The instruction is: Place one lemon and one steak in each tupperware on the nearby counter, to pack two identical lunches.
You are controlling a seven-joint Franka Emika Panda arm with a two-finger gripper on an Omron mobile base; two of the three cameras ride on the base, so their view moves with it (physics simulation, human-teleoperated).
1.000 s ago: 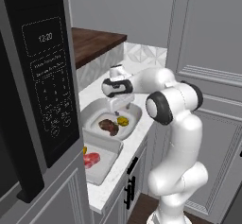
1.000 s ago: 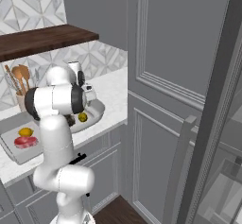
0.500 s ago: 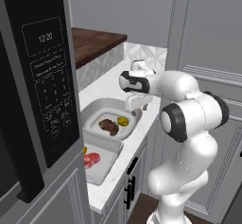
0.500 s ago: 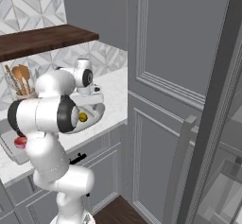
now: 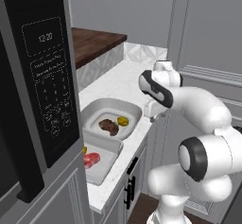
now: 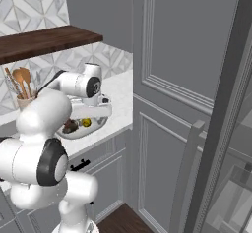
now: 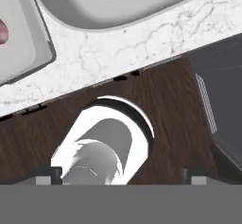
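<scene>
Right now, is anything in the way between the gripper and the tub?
Nothing visible. The open gripper hangs just off the counter edge beside the tub, with bare counter between them. The tub already holds a steak and a lemon.

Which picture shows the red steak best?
The left base view: the red steak lies in plain sight in the flat tray. The hand view catches just a red sliver at its edge; the right base view doesn't help.

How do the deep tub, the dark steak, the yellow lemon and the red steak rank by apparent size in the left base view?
1. Deep tub, clearly largest.
2. Dark steak and red steak: look about alike, and the red one lies nearer the camera, so I won't rank them.
3. Yellow lemon, smallest.
</scene>
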